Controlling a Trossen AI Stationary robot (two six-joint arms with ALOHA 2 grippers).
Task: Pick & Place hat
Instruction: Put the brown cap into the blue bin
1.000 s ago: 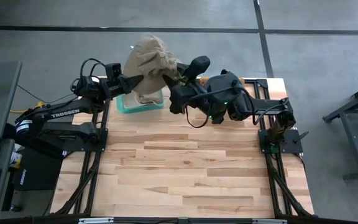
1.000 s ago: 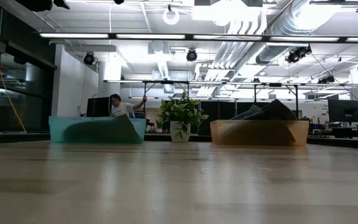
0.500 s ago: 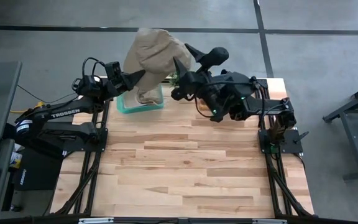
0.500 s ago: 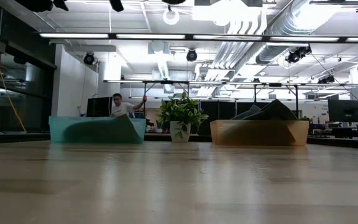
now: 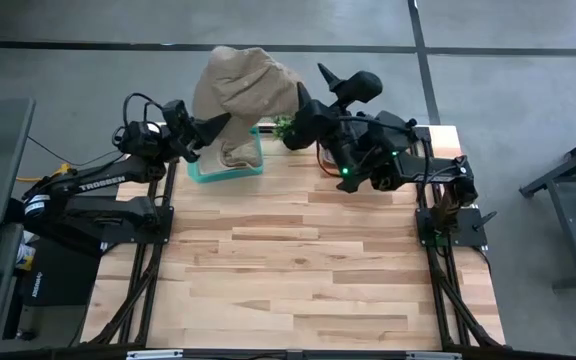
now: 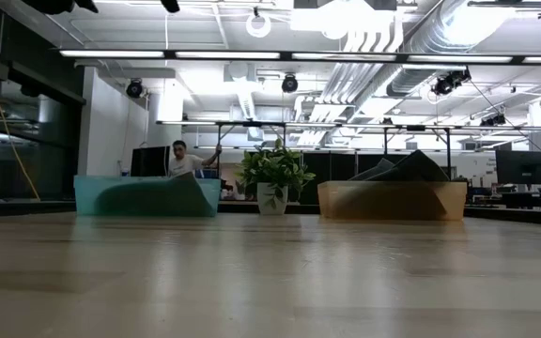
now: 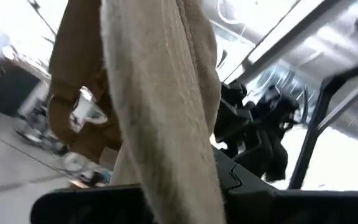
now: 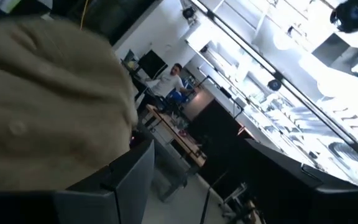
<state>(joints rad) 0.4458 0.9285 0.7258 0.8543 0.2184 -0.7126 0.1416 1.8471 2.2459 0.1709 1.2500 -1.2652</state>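
The near part of the wooden table (image 5: pixel 298 270) is seen bare in the high view, with planks running across it. Toward the far edge, a teal bin (image 5: pixel 226 167) is set on the left side, and an amber bin (image 6: pixel 393 200) is seen on the right in the low view, with a potted plant (image 6: pixel 273 175) between the two. Above the teal bin and the table's far edge, a tan hat (image 5: pixel 243 90) is held aloft by the left arm. The left claw (image 5: pixel 214 127) is closed on the hat's left edge, the cloth being seen hanging across its dark fingers in the left wrist view (image 7: pixel 160 93). The right claw (image 5: pixel 293 100) is open near the hat's right side, where tan fabric (image 8: pixel 48 99) is seen beside its fingers in the right wrist view. Beyond the table, a person (image 6: pixel 184 161) is seen seated at a desk in the room behind, under bright ceiling lights.
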